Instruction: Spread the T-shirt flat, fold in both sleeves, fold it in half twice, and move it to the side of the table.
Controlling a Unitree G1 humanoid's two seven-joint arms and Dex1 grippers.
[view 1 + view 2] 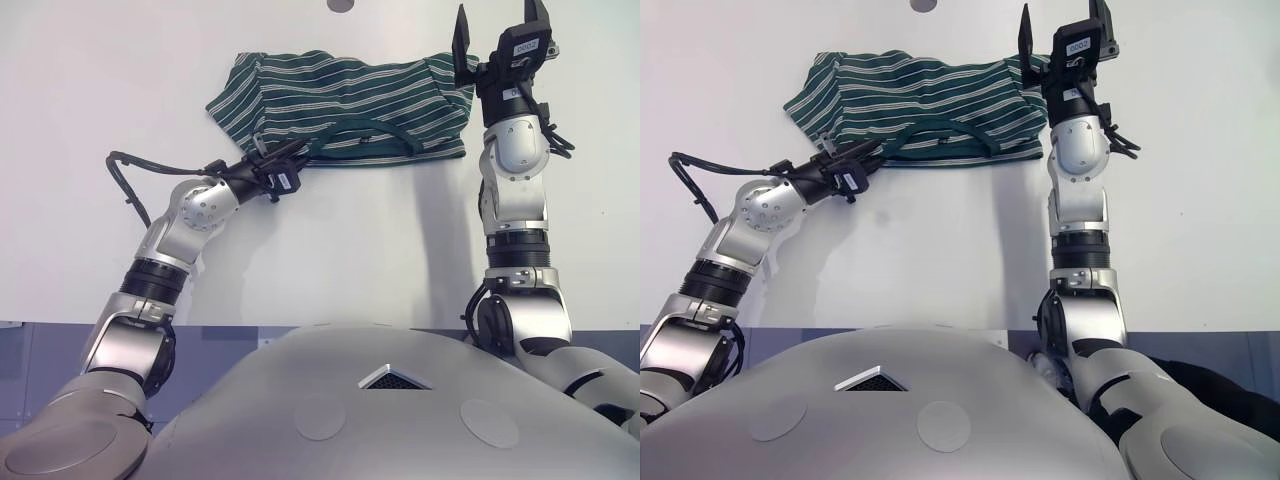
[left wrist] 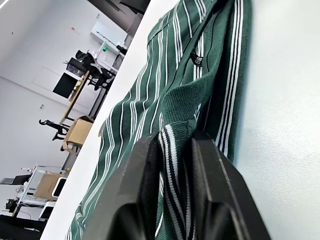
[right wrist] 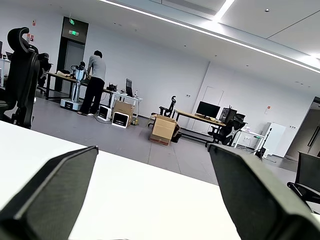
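A green T-shirt (image 1: 340, 100) with white stripes lies bunched and partly folded at the far middle of the white table (image 1: 330, 260). My left gripper (image 1: 292, 152) is at the shirt's near edge, shut on a fold of the striped fabric (image 2: 172, 150) beside the collar (image 1: 375, 135). My right gripper (image 1: 495, 40) is raised above the shirt's right end, its fingers (image 3: 55, 195) wide open and pointing away over the far table edge, with nothing between them.
The table's near half and both sides are bare white surface. A small grey disc (image 1: 340, 4) sits at the far edge. Beyond the table is an office room with desks, chairs and boxes (image 3: 162, 130).
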